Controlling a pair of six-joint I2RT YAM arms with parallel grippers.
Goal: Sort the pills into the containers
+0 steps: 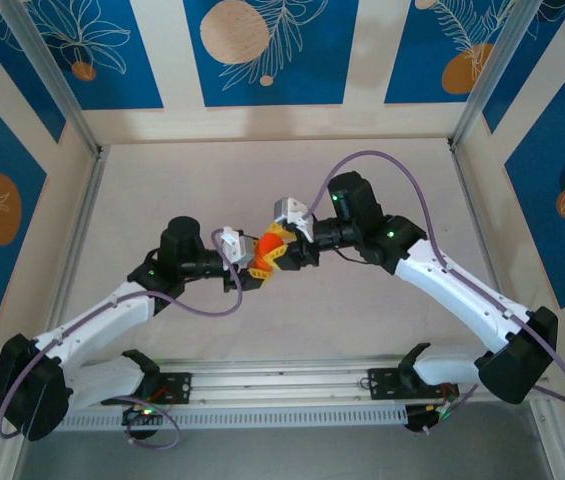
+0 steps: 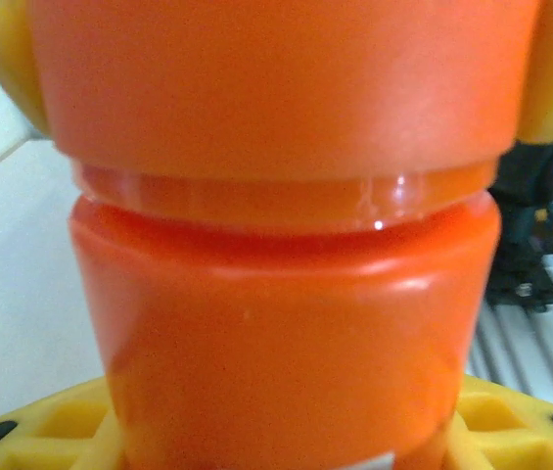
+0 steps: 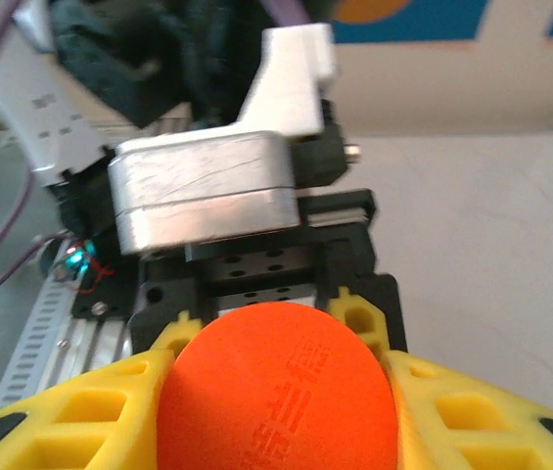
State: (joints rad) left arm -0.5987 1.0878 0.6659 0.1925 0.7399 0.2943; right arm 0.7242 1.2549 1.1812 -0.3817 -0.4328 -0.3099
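The orange bottle (image 1: 271,249) hangs over the middle of the table (image 1: 262,170), upright with one gripper on each end.

On the bottle's lower end, the left gripper (image 1: 255,263) is pinching the body (image 2: 276,343). Its yellow fingers (image 2: 51,431) press against the base from both sides. The body is a glossy, slightly see-through orange cylinder that darkens to red-orange near the shoulder. A small sliver of white shows at the bottle's near edge in the left wrist view, and what it is cannot be told.

A narrow shiny collar runs around the bottle where the body ends. Past it sits the cap (image 2: 276,69), which is wider than the body, opaque and a paler, matte orange.

On the bottle's top end, the right gripper (image 1: 288,243) is clamped on that cap. Its yellow fingers (image 3: 70,411) hug the cap on both sides, and their tips show at the cap's edges in the left wrist view. In the right wrist view the cap's round face bears raised markings that are too blurred to read. Beyond the bottle in that view stand the left gripper's black frame and silver camera housing (image 3: 203,191).
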